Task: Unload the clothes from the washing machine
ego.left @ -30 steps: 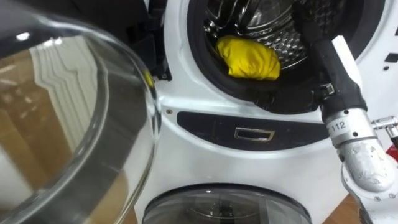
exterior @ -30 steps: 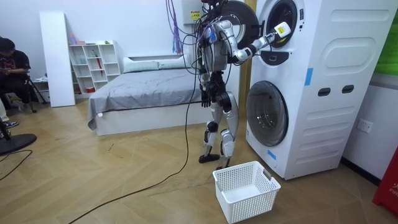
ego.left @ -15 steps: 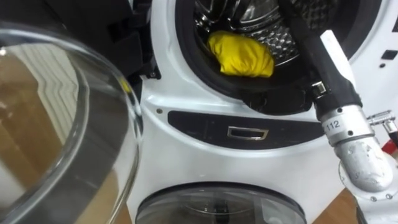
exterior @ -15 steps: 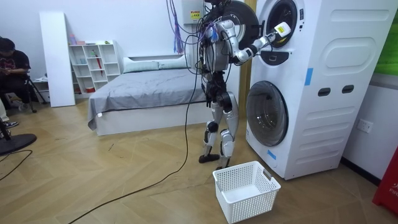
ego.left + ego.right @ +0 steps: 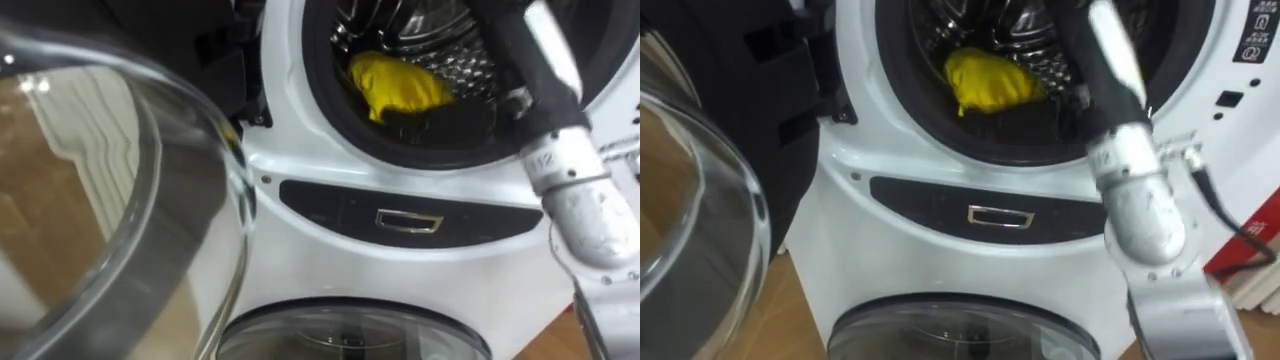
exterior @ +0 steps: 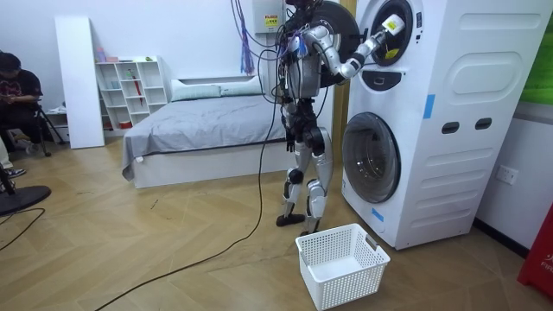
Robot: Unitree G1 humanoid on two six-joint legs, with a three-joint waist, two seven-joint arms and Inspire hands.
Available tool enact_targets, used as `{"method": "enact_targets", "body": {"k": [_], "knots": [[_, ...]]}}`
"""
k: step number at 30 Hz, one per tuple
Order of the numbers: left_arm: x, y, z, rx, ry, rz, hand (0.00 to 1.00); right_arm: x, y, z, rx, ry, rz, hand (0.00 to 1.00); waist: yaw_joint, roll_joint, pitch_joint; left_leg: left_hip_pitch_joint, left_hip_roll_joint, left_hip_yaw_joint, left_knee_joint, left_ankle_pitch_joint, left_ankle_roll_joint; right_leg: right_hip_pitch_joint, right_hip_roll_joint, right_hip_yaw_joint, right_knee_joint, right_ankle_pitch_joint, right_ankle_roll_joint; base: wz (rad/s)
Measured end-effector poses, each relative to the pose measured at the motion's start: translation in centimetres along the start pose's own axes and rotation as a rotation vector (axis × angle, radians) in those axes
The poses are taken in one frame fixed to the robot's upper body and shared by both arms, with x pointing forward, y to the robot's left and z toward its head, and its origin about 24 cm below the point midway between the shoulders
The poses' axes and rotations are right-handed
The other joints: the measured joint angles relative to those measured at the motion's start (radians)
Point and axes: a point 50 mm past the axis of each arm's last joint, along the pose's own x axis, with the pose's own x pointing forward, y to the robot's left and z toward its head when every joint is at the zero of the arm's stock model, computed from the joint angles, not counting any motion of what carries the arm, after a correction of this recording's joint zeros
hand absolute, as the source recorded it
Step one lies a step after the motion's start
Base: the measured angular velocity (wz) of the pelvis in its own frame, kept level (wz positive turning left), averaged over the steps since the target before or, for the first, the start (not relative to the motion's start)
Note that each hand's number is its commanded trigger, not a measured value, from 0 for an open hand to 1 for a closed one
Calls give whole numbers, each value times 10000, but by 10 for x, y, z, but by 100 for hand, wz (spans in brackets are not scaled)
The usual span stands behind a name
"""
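Observation:
A yellow cloth (image 5: 398,84) lies bunched at the front of the upper washing machine's steel drum (image 5: 455,60); it shows too in the right eye view (image 5: 985,80). My right arm reaches up from the lower right into the drum opening. My dark right hand (image 5: 440,118) is high in the drum opening, to the right of the cloth, and its fingers are hidden in shadow. In the room view I stand facing the stacked machines with the right hand (image 6: 390,26) inside the upper opening. My left hand (image 6: 286,134) hangs at my side.
The upper machine's round glass door (image 5: 120,200) stands swung open at the left. Below is the lower machine's shut door (image 5: 350,335). A white laundry basket (image 6: 341,263) stands on the wood floor by my feet. A bed (image 6: 199,121) is behind me.
My right arm has risen and pushed deeper into the drum, bringing the hand up beside the yellow cloth. The eye views have shifted a little.

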Motion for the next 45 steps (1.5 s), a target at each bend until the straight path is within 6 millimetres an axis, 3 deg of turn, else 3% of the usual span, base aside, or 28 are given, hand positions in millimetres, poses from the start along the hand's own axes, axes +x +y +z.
{"method": "enact_targets", "body": {"k": [11, 23, 30, 38, 39, 41, 42, 45], "knots": [[-2, 3, -20, 260, 443, 116, 0, -1, -6, -1, -78, -6, -273, 0, -179, -20, 17, -30, 18, -73, 2, -15, -15, 8, -5, -138, -30, -1, 2, 2], [-1, 8, -1, 0, 340, 273, 0, 11, -19, -12, -1589, 329, 621, 0, -401, -27, -65, -165, -9, -289, 93, -10, -16, 50, -55, -369, -132, 0, 4, 5], [0, 13, 14, -31, 245, 351, 0, 15, -20, -23, -1973, 951, 1277, 0, -416, -524, -2, -143, -45, -303, 169, 11, -56, 115, -66, -370, -139, 27, -37, 0], [-2, 17, 23, 35, -22, 475, 0, 22, -14, -42, -2892, 1910, 2092, 0, -124, -617, 68, -4, -76, -281, 261, 59, -131, 284, -53, -338, -156, 19, -76, 0], [-2, 18, 24, 34, -54, 496, 0, 24, -7, -54, -3031, 2675, 2738, 0, -64, -676, 102, -24, -76, -281, 261, 73, -171, 263, -43, -330, -159, 19, -77, 0], [-2, 18, 28, 44, -147, 484, 0, 18, -2, -79, -3220, 4142, 3544, 0, 172, -771, 91, -176, -69, -290, 266, 83, -225, 116, -35, -365, -156, 28, -103, 0], [-2, 18, 26, 42, -102, 423, 0, 22, -12, -77, -3110, 4257, 3253, 0, 296, -777, 62, -284, -66, -304, 266, 118, -194, 8, -33, -382, -146, 49, -147, 7], [-2, 22, 22, 64, 48, 406, 0, 30, -15, -73, -3261, 4214, 3789, 0, 328, -774, 51, -341, -20, -420, 259, 136, -223, 10, -7, -543, -164, 44, -205, 13]]}}
